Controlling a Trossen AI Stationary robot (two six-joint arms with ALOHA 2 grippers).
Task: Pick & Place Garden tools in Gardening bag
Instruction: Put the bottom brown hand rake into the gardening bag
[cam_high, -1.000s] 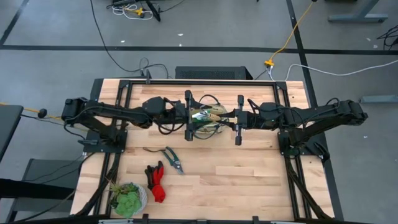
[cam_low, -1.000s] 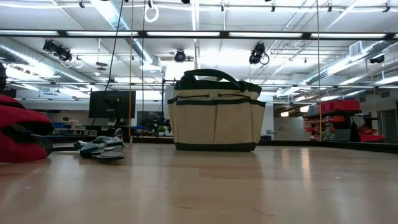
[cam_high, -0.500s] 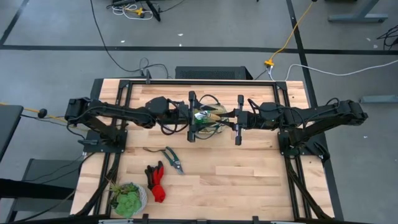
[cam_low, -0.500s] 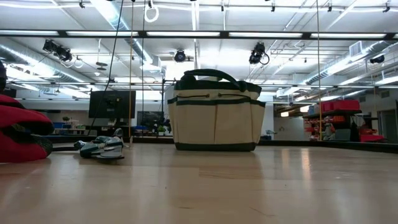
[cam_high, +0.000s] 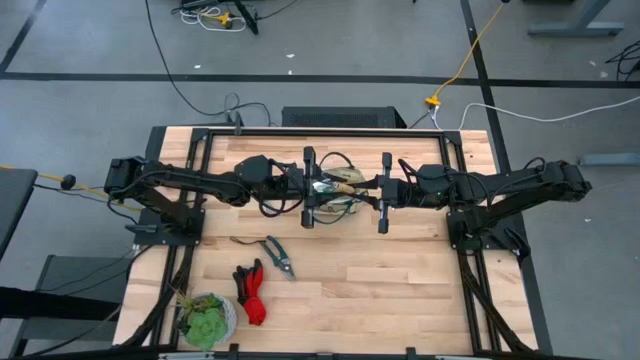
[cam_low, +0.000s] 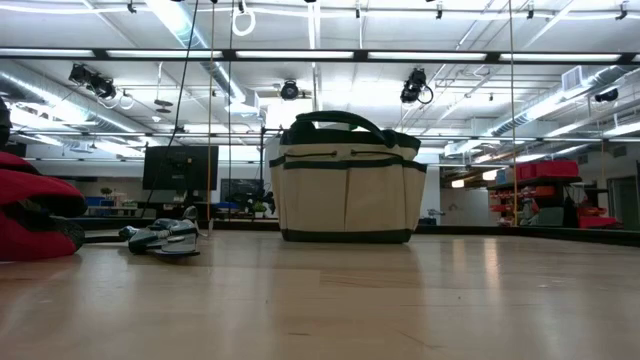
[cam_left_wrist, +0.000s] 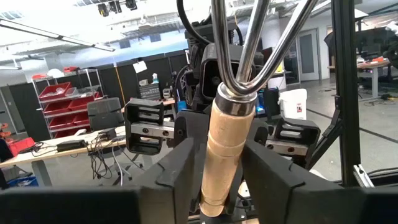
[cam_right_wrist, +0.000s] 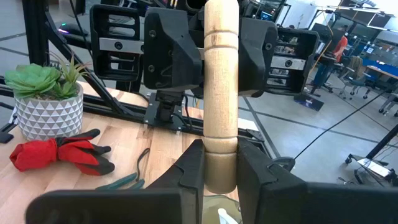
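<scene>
A wooden-handled hand fork stands upright in the air over the tan gardening bag, its metal tines up. My two arms meet above the bag in the middle of the table. My right gripper is shut on the fork's handle and my left gripper is closing on it from the opposite side. Green-handled pruning shears and red-and-black gloves lie flat on the table nearer the front edge. My left gripper is closing on the wooden handle between its two fingers, below the metal ferrule. It comes level from the table's left, fingers across the handle. The fork stands upright, clear of the bag. My right gripper pinches the handle's butt end between its two fingers, level from the table's right and across the handle. The left gripper's fingers sit higher on the same handle.
A leafy plant in a pale patterned pot stands at the near left corner. Bare wood lies to the right of the gloves and in front of the bag. Black frame rails run along both sides of the table.
My left gripper has edged toward the table's right, closer to the fork and the right gripper. The right arm, the bag and the things on the table have kept still.
</scene>
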